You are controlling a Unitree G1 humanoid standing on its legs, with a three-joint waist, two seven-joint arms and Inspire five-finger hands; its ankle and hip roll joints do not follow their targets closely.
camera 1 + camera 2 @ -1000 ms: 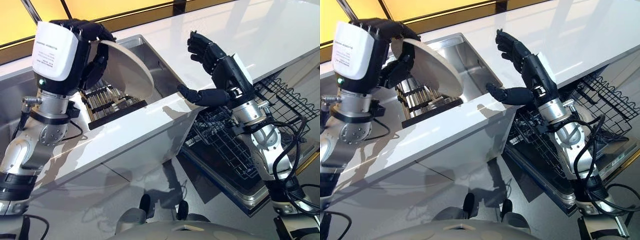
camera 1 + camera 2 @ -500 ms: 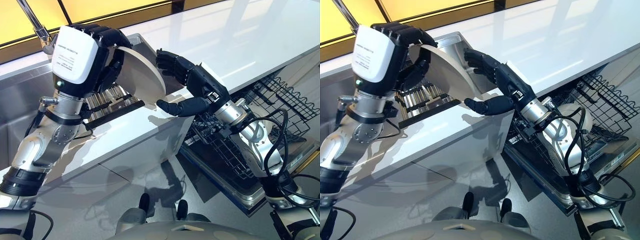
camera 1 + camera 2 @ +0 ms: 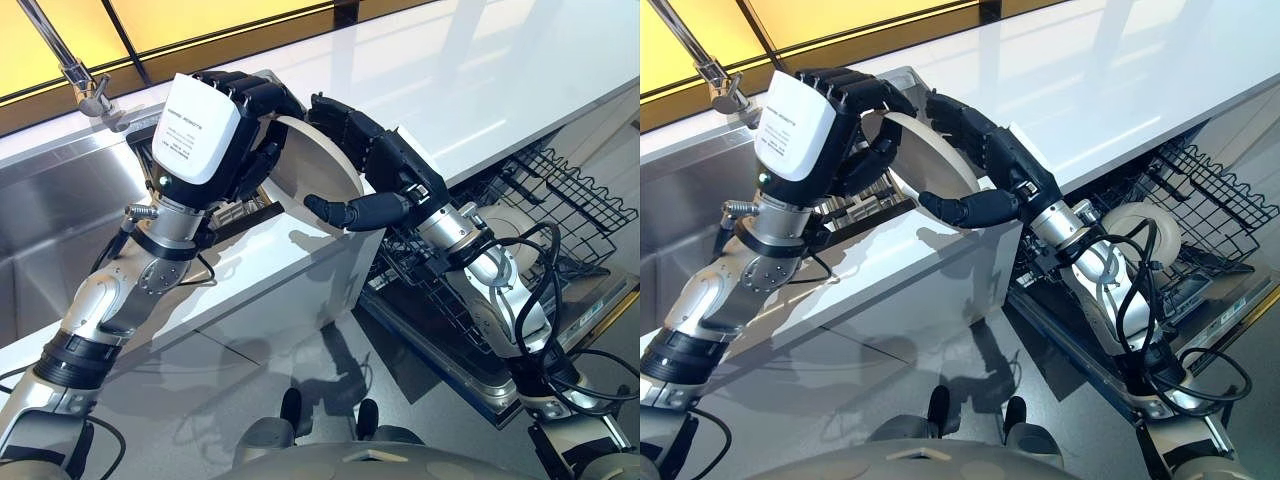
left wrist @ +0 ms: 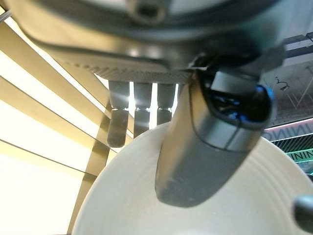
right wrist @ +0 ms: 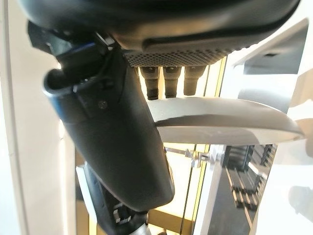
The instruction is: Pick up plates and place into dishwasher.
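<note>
Roughly midway: the plate (image 3: 318,170) is held on edge above the counter (image 3: 300,250), the left hand (image 3: 235,135) curled round its rim and the right hand (image 3: 355,150) closing thumb and fingers on its opposite edge. One plate already stands in the dishwasher rack (image 3: 1200,215); this one is, I judge, not yet handed over or racked.

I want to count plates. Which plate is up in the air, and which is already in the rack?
The plate gripped by the left hand is in the air. The other plate sits in the dishwasher rack.
</note>
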